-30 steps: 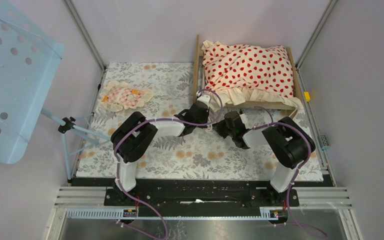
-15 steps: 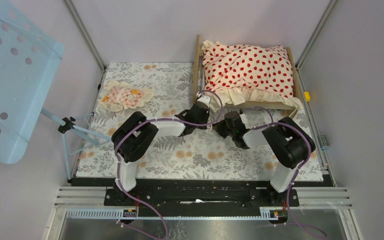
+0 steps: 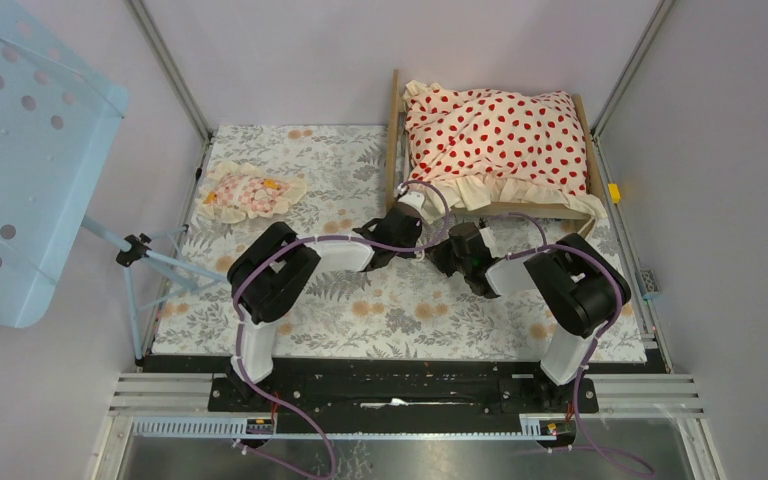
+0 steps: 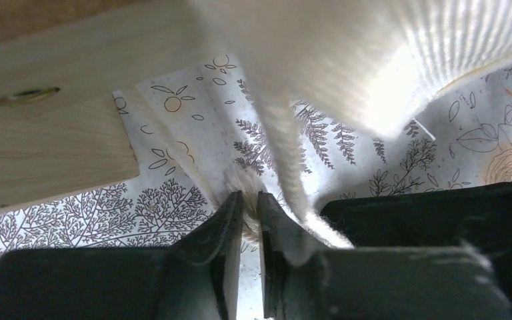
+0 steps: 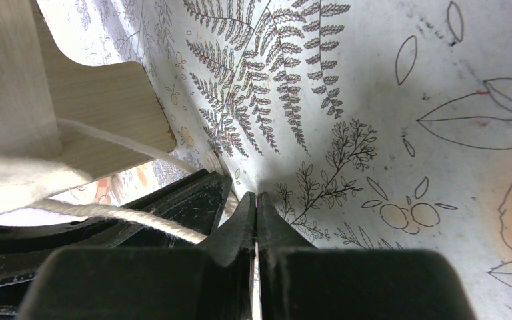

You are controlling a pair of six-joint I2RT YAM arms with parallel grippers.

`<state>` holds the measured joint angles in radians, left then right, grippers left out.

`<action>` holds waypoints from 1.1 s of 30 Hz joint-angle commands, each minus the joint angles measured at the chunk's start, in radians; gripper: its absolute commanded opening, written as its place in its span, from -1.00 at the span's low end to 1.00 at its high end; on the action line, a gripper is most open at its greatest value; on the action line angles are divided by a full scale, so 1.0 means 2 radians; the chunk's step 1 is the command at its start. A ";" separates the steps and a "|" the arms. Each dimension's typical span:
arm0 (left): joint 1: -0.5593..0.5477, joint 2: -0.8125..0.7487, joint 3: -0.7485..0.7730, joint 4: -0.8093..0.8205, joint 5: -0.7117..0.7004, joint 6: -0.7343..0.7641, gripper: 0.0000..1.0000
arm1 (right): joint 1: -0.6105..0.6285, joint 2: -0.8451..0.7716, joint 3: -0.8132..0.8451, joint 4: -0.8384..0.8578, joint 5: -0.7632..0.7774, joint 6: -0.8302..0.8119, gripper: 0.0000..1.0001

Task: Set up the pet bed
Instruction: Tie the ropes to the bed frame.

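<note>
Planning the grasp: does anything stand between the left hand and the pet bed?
Yes. The blanket's cream ruffle hangs over the pet bed's near rail, and the left hand is closing on a thin cream cord.

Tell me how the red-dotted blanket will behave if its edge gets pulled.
Probably floppy: the blanket drapes over the bed frame in folds. Likely light: its ruffle hangs thin, letting light through. May bunch when pulled.

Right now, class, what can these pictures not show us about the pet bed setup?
What lies under the blanket: top view, fully covered.
Whether the left gripper pinches the blanket: left wrist view, blurred fabric crowds the fingertips.
Pet bed end boards' faces: top view, seen edge-on.
</note>
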<state>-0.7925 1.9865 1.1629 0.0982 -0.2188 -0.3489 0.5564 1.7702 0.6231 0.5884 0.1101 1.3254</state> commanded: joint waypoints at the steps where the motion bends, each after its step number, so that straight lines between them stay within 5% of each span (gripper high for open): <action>1: -0.003 0.011 0.015 -0.004 -0.002 0.006 -0.79 | -0.004 0.004 0.000 0.008 -0.004 -0.001 -1.00; 4: -0.003 0.009 0.014 0.000 0.003 0.008 -1.00 | -0.004 0.004 -0.001 0.009 -0.004 -0.001 -1.00; 16: -0.002 -0.052 0.004 0.046 0.013 0.010 -1.00 | -0.003 0.007 -0.008 0.016 -0.004 0.003 -1.00; 33: -0.001 -0.114 -0.057 0.054 -0.058 0.017 -1.00 | -0.004 0.005 -0.011 0.016 -0.002 0.003 -1.00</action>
<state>-0.7948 1.8359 1.0828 0.1665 -0.2523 -0.3286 0.5560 1.7702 0.6106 0.6071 0.1101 1.3327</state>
